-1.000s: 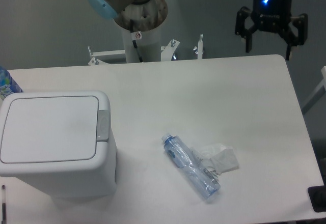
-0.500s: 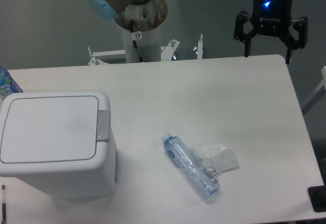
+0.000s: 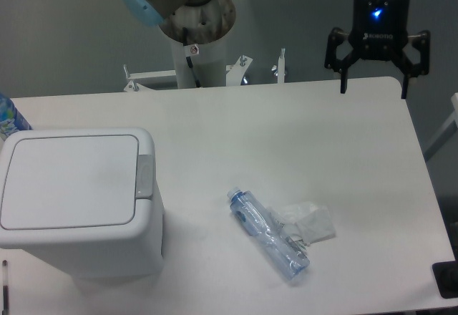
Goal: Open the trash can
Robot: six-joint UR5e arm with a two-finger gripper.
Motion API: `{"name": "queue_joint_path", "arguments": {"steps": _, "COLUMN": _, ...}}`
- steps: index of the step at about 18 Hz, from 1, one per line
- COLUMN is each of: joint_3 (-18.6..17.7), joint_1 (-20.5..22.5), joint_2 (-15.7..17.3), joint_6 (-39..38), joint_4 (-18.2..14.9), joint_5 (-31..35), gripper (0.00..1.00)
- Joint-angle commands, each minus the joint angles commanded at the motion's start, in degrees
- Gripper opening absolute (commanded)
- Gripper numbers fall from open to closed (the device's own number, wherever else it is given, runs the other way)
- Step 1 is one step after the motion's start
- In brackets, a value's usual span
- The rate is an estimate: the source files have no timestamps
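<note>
Trash can (image 3: 75,200) lid is seen shut, latch (image 3: 144,175) untouched; the hand (image 3: 373,86), fingers spread, has been moved slightly toward the desk's (image 3: 286,136) far edge, well apart.

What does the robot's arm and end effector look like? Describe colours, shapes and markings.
The end effector is black, with two angular fingers spread from a dark cylindrical body that carries a glowing blue light and small white lettering. The arm's base is a grey column with a metallic joint and a light blue cap.
</note>
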Motion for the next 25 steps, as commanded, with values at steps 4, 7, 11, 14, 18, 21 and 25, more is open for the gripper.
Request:
{"name": "queue_joint_path", "arguments": {"steps": 4, "joint_3": 0.4, "joint_1": -1.2, "joint_2": -0.3, "joint_6": -0.3, "joint_4": 0.7, "joint_5": -0.7, "gripper": 1.0}}
{"name": "queue_joint_path", "arguments": {"steps": 7, "joint_3": 0.4, "joint_1": -2.4, "joint_2": -0.9, "joint_6": -5.3, "joint_4": 0.8, "joint_5": -0.7, "gripper": 1.0}}
{"name": "queue_joint_path", "arguments": {"steps": 11, "joint_3": 1.2, "joint_1": -6.1, "joint_2": -2.2, "joint_6": -16.7, "joint_4": 1.2, "joint_5": -0.7, "gripper": 1.0}}
{"name": "queue_joint_path", "arguments": {"steps": 14, "joint_3": 1.2, "joint_1": -7.8, "joint_2": -2.9, "joint_6": -21.6, "joint_4": 1.2, "joint_5": -0.8, "gripper": 1.0}}
{"name": "queue_joint_path", "arguments": {"steps": 18, "joint_3": 1.6, "joint_1": -9.6, "joint_2": -3.7, "joint_6": -28.6, "joint_4": 1.6, "joint_5": -1.4, "gripper": 1.0}}
{"name": "queue_joint_path", "arguments": {"steps": 21, "joint_3": 1.6, "joint_1": -9.8, "joint_2": -4.0, "joint_6": -32.9, "joint_4": 1.5, "joint_5": -5.2, "gripper": 1.0}}
{"name": "queue_joint_path", "arguments": {"steps": 25, "joint_3": 1.7, "joint_1": -11.2, "joint_2": -4.5, "joint_6": -37.3, "joint_4": 1.6, "joint_5": -6.6, "gripper": 1.0}}
